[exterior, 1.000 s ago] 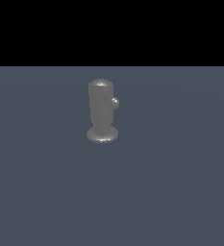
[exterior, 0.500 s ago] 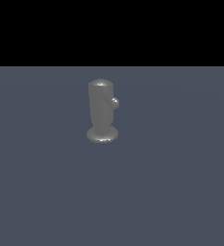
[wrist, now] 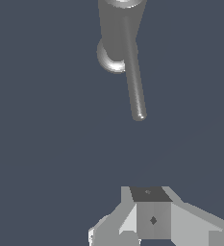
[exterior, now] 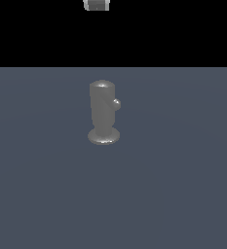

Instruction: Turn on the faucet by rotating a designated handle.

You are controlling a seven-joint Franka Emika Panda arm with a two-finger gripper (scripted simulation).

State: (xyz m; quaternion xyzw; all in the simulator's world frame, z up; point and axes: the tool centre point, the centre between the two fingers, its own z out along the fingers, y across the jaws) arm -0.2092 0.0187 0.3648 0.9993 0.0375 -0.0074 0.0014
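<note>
The faucet [exterior: 102, 109] is a dull grey upright cylinder with a rounded top and a round disc foot. In the exterior view the handle [exterior: 116, 103] points at the camera and shows only as a small knob on the cylinder's right side. In the wrist view the faucet [wrist: 117, 26] is ahead and the handle [wrist: 134, 79] is a thin straight rod reaching toward my gripper. My gripper [wrist: 150, 194] is apart from the rod's free end, with a stretch of floor between. Its fingertips [wrist: 153, 218] stand together with no gap and hold nothing.
A flat blue-grey floor [exterior: 183, 185] spreads around the faucet, with black background above it. A small grey-white part of the arm [exterior: 96, 4] shows at the top edge of the exterior view, above the faucet.
A grey-white part of the arm has come into the exterior view at the top edge. The faucet and its handle have not moved.
</note>
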